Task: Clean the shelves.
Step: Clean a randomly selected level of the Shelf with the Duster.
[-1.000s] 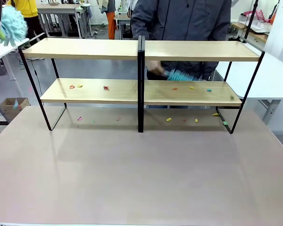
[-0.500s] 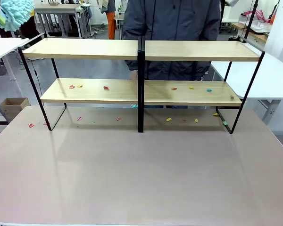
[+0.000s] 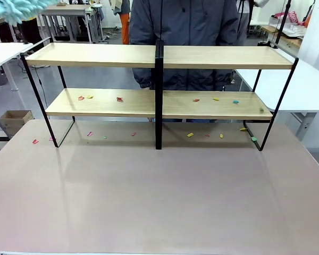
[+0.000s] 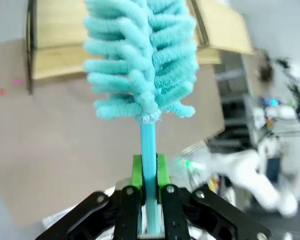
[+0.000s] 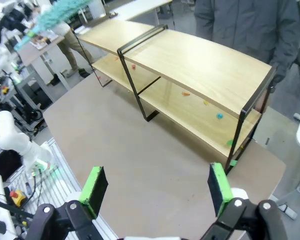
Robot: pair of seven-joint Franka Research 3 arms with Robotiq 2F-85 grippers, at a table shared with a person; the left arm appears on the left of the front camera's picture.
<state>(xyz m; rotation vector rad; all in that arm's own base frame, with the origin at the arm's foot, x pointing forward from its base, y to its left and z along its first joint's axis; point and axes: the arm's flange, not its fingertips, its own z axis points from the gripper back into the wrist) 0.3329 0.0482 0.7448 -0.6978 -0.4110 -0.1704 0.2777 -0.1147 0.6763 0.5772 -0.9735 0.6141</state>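
Shelves [image 3: 95, 54] on beige table [image 3: 149, 202], coloured scraps [image 3: 119, 99] scattered; white table [image 3: 308, 85] beside.

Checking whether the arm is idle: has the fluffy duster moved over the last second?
Yes. The duster has risen, now farther above the left end of the shelves, nearly out at the picture's top edge.

We see a black left gripper [image 4: 149, 167] and right gripper [image 5: 157, 185] with green pads [image 5: 96, 186], and a person's [image 3: 186, 21] dark grey jacket.
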